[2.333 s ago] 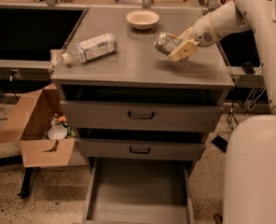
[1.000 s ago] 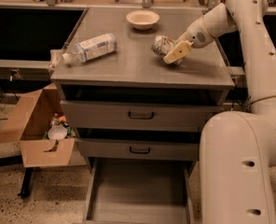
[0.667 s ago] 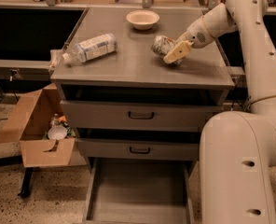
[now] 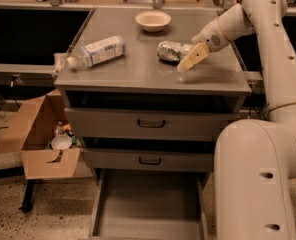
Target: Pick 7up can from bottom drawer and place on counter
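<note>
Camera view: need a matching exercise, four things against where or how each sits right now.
Things
1. small silvery-white dented 7up can
2. clear plastic bottle with white label
3. grey metal bottom drawer
4. robot arm's two-finger gripper

Places or states
A. pulled open near the floor
B. lying on its side at the left edge of the grey metal counter
C. low over the counter's right half
D. lying on the counter, in front of the round cream bowl

Pairs: 1-D, 2-B, 3-A, 4-C

7up can [image 4: 170, 50] lying sideways on the surface [image 4: 138, 71].
Gripper [image 4: 187, 60] sits at the can's right side; bottom drawer [image 4: 148, 204] stands open below.
</note>
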You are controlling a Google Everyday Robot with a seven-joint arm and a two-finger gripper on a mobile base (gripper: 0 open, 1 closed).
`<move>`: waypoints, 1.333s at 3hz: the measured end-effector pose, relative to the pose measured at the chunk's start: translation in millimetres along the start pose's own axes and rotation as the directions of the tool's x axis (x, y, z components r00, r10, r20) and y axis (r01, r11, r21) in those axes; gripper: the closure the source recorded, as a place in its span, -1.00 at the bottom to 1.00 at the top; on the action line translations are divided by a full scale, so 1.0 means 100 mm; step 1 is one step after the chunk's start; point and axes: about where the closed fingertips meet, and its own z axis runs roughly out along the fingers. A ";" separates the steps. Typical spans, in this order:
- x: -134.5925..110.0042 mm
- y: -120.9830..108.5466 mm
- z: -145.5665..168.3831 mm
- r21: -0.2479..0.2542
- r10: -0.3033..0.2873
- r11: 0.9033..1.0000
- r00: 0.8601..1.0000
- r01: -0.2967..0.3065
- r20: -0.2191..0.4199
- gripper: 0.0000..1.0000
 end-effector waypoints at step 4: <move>-0.85 0.24 -1.25 0.223 -0.235 0.957 0.950 0.188 0.207 -1.00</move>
